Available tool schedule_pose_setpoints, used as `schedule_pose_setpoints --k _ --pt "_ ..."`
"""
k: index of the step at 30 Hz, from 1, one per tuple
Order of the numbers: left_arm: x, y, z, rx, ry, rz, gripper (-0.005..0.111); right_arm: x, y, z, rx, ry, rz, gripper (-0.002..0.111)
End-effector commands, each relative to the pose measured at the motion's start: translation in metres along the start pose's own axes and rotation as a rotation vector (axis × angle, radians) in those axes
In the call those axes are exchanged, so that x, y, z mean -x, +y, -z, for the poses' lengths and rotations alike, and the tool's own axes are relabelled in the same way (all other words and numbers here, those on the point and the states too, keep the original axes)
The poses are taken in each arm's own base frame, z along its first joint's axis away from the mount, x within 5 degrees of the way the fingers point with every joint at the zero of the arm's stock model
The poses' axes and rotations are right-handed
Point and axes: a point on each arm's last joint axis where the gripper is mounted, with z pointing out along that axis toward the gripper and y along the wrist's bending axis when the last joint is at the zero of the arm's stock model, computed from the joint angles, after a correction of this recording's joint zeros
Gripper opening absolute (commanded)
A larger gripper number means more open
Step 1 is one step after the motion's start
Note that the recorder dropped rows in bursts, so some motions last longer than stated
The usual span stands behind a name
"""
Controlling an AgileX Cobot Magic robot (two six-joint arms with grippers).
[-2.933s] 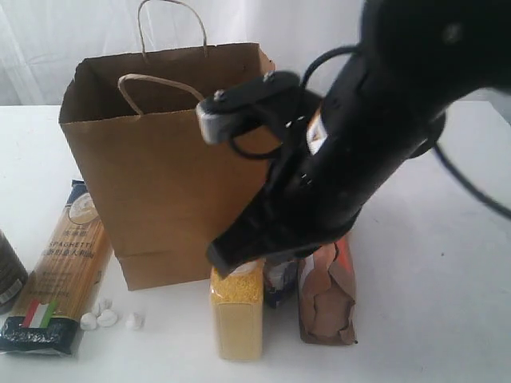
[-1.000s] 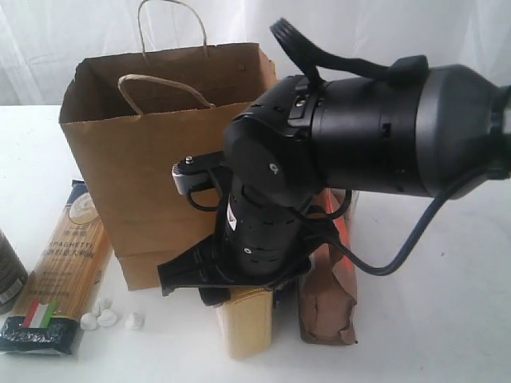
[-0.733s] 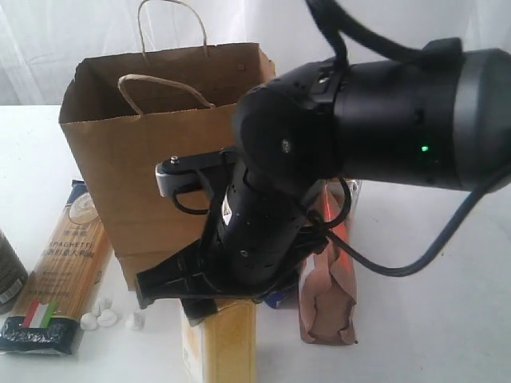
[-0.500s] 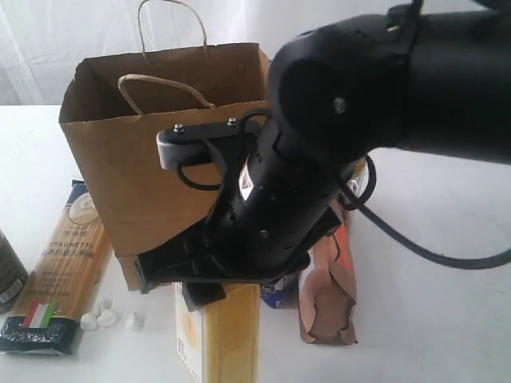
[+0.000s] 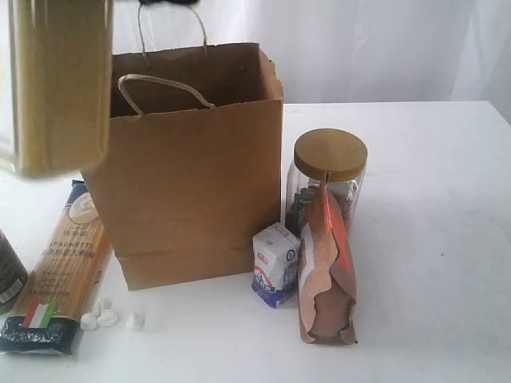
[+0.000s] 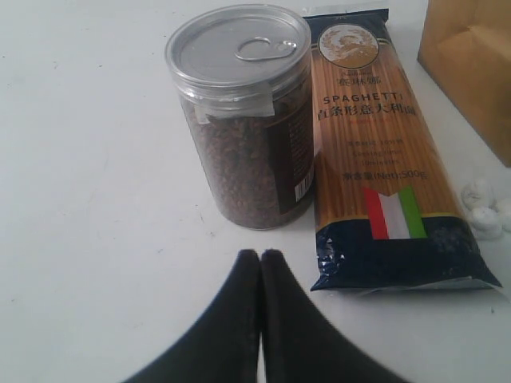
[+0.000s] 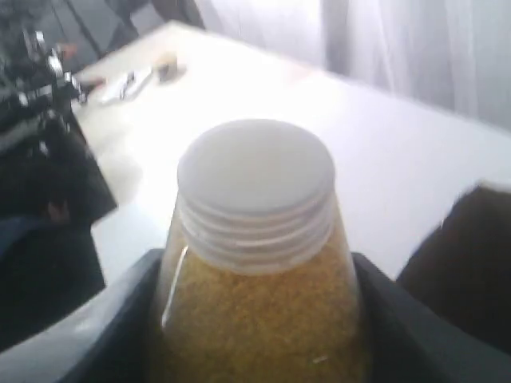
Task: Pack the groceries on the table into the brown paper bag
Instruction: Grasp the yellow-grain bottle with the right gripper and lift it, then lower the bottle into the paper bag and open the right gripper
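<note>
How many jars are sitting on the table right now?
2: the gold-lidded glass jar behind the brown pouch, and the dark jar beside the spaghetti packet. The paper bag may hide more.

L gripper (image 6: 261,260) closed near dark jar (image 6: 243,136), spaghetti pkt (image 6: 383,152).

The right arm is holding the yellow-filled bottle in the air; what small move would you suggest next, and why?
Probably swing the yellow-filled bottle sideways over the open top of the brown paper bag. The right jaws grip it below its white cap, but in the exterior view it hangs left of the bag, not above the opening.
</note>
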Motion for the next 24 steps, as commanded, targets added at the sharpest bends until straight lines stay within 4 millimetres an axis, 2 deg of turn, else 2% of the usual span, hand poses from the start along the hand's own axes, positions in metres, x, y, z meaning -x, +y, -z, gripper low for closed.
schedule_pose_setpoints --k 1,5,13,18,24 --pt "-0.002 0.0 0.0 0.002 0.008 0.013 0.0 0.032 -0.007 -0.005 -0.06 -0.328 0.122 0.0" --pt "-0.002 0.0 0.0 0.002 0.008 0.013 0.0 0.031 -0.028 -0.029 -0.144 -0.365 0.23 0.0" --pt "-0.002 0.0 0.0 0.002 0.008 0.013 0.0 0.005 -0.08 -0.084 -0.268 -0.271 0.369 0.0" --pt "-0.002 0.0 0.0 0.002 0.008 0.013 0.0 0.004 -0.1 -0.095 -0.302 -0.323 0.37 0.0" --pt "-0.002 0.0 0.0 0.002 0.008 0.013 0.0 -0.011 -0.114 -0.111 -0.318 -0.262 0.347 0.0"
